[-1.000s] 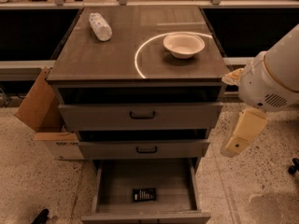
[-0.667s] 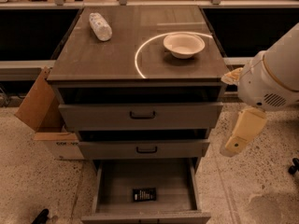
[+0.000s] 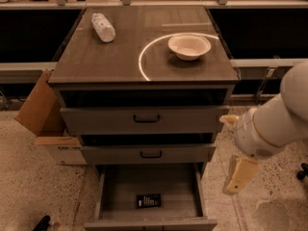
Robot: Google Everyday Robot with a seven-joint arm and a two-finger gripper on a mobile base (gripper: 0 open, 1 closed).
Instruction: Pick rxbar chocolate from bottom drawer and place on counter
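Rxbar chocolate point(image 3: 148, 200) flat near bottom drawer point(image 3: 173, 184) front edge; claw point(image 3: 239, 174) outside right wall, grip state unclear.

The counter point(image 3: 120, 64) carries bowl point(image 3: 189, 45) and white packet point(image 3: 103, 27); pincer point(image 3: 239, 175) hangs lower right.

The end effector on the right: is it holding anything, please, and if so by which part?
Nothing is held. The end effector hangs to the right of the bottom drawer, touching nothing, while the rxbar chocolate lies flat inside that open drawer.
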